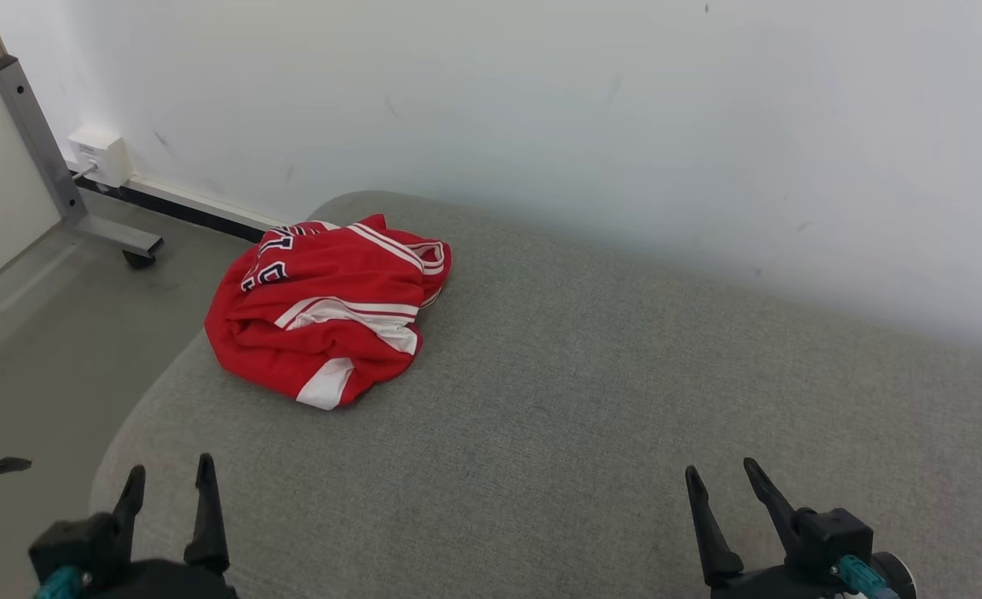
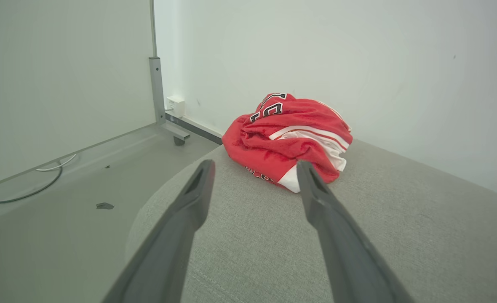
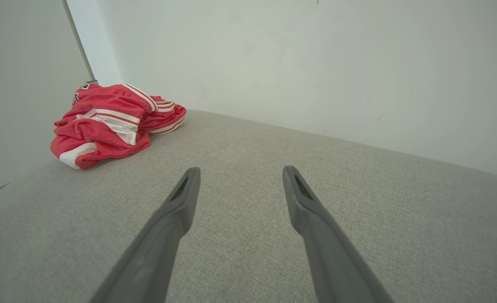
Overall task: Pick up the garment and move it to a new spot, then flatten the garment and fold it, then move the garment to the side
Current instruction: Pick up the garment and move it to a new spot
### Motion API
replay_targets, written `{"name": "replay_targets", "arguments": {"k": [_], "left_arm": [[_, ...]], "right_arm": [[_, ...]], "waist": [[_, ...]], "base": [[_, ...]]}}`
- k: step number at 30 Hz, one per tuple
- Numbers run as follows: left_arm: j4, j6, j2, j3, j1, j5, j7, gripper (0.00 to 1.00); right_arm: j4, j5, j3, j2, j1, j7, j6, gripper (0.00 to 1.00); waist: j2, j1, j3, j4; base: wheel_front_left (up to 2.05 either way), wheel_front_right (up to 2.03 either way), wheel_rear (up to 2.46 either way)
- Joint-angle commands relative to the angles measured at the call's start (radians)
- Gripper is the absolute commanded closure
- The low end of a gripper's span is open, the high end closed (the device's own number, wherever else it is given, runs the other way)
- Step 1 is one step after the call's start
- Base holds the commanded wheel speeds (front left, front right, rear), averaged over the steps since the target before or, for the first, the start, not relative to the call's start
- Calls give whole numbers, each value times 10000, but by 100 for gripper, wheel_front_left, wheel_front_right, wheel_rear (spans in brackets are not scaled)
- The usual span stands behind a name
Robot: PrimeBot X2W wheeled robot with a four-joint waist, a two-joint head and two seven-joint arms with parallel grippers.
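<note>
The garment (image 1: 329, 312) is a red jersey with white stripes and dark lettering, crumpled in a heap at the far left of the grey fabric surface (image 1: 591, 391). Ahead of my left gripper (image 2: 255, 166) the garment (image 2: 288, 136) lies a short way off, with nothing between the open fingers. Low at the left of the head view, my left gripper (image 1: 169, 474) stands open. My right gripper (image 1: 720, 470) is open at the lower right, far from the heap. In the right wrist view the garment (image 3: 111, 122) sits at the upper left, and my right gripper (image 3: 240, 171) holds nothing.
A white wall (image 1: 582, 108) runs behind the surface. On the left, the floor (image 1: 33, 333) holds a metal frame leg on a caster (image 1: 137, 258), a white socket box (image 1: 100, 156) and a small dark scrap (image 1: 10, 466). A cable (image 2: 25, 189) lies there too.
</note>
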Motion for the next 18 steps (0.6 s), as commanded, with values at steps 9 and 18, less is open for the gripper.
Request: {"name": "replay_targets", "arguments": {"k": [9,18], "left_arm": [[2457,-695,145,647,-3230,-1365,407,0],[4491,-1100,673,2482,-5933,-3951,1736,0]], "right_arm": [[-1415,-762,402,-24,-195,685,-21,0],[-3015,-1237,959,-28,-1004,1313,-21,0]], "waist": [[0,0,1684,-1193],[0,0,4096,-2687]], "base": [[0,0,0],[0,0,0]]}}
